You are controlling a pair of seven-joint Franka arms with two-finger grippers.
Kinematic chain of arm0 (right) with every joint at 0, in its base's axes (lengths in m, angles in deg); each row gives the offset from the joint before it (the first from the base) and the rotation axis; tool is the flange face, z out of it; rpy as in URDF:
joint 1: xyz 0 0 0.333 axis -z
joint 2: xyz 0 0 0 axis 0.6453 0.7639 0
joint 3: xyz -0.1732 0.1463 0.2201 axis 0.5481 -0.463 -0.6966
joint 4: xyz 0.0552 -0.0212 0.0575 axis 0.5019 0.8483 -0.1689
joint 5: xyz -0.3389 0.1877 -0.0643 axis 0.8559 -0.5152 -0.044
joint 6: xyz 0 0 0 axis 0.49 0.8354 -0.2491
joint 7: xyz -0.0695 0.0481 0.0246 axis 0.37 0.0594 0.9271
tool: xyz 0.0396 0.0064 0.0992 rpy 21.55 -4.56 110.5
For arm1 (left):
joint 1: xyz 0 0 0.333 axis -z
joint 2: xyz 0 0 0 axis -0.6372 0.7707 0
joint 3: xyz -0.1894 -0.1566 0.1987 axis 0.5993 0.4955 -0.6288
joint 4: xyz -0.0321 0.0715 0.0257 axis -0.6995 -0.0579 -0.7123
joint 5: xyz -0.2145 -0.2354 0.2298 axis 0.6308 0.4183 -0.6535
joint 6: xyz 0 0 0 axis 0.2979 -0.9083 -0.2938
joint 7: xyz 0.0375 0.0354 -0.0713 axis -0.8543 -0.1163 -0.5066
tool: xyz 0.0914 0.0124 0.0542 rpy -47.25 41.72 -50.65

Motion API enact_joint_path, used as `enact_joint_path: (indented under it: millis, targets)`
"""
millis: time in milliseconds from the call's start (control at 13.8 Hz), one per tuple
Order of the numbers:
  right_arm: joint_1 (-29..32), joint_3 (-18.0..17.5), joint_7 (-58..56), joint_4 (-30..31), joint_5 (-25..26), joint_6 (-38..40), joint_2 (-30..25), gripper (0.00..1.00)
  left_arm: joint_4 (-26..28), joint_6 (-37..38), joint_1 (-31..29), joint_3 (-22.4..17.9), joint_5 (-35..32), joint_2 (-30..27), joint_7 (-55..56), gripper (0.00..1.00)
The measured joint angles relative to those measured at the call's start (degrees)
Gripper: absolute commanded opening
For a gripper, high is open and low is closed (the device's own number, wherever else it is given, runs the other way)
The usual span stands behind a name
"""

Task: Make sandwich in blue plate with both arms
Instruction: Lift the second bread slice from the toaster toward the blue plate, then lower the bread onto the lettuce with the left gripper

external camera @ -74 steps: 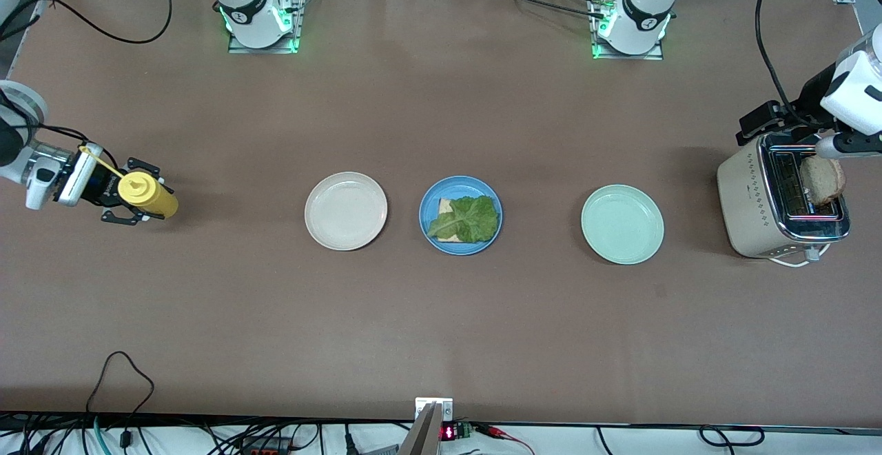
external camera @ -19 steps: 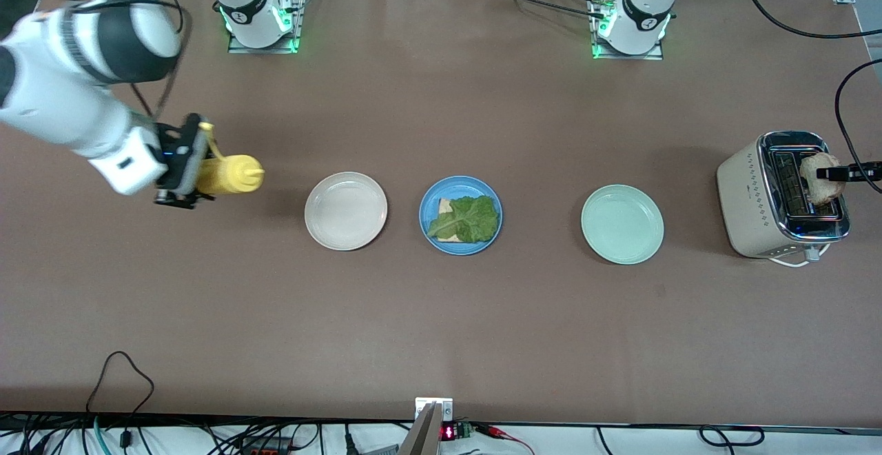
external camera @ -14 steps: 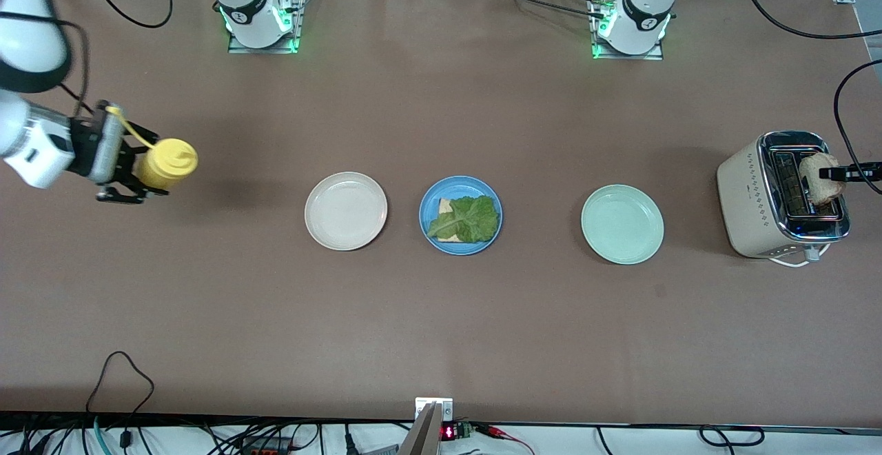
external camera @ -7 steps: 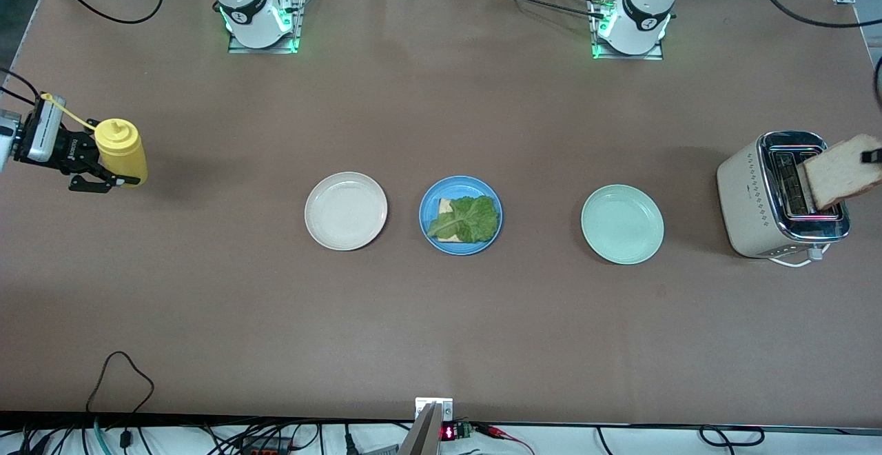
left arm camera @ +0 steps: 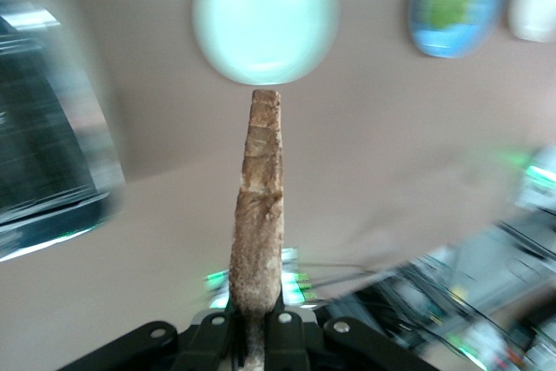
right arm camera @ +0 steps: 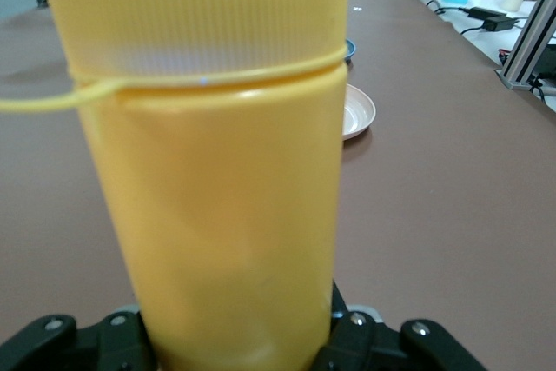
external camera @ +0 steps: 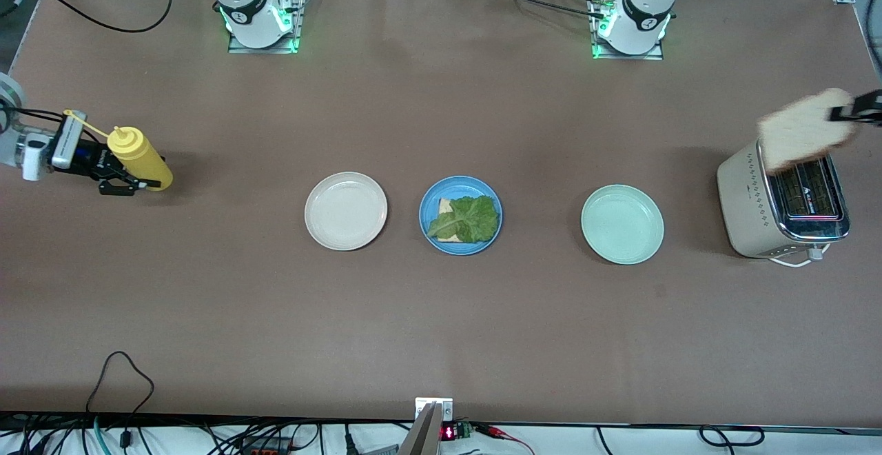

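Now that your left gripper (left arm camera: 256,341) has lifted the bread (external camera: 803,127) clear of the toaster (external camera: 782,210), fingers clamped on it, carry it to the blue plate (external camera: 460,215) at mid-table. Your right gripper (external camera: 114,178) stays clasped around the bottle (external camera: 138,158) near the table's end.

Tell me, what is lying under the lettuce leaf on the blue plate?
A pale bread slice lies under the lettuce leaf in the blue plate. Only one corner and an edge show; the leaf covers the rest.
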Motion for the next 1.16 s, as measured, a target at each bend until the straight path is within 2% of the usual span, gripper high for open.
enact_joint_path:
  millis: [145,436,655,800,945,1164]
  targets:
    - [1.7,-0.3,-1.3,-0.1,-0.8,0.1,4.0,0.0,5.7,-6.4,0.6,5.2,7.9,0.8,3.4,0.0]
    - [3.1,-0.9,-2.3,-0.6,-1.8,0.2,9.2,0.0,18.7,-28.0,2.9,16.1,13.7,1.9,8.9,0.0]
    - [3.3,-1.1,-2.3,-1.0,-1.9,0.2,10.4,0.0,28.9,-45.3,4.7,19.9,20.3,2.4,9.6,0.0]
    - [3.7,-1.1,-2.3,-1.2,-2.1,0.2,11.4,0.07,31.8,-54.0,8.3,20.4,22.6,3.5,9.7,0.0]
    - [4.1,-1.1,-2.3,-1.3,-2.8,0.2,12.3,0.32,32.4,-60.2,11.8,20.4,24.7,5.4,9.7,0.0]
    - [4.5,-1.1,-2.3,-1.5,-3.0,0.2,13.0,0.58,32.5,-65.9,15.7,20.4,25.7,9.0,9.7,0.0]
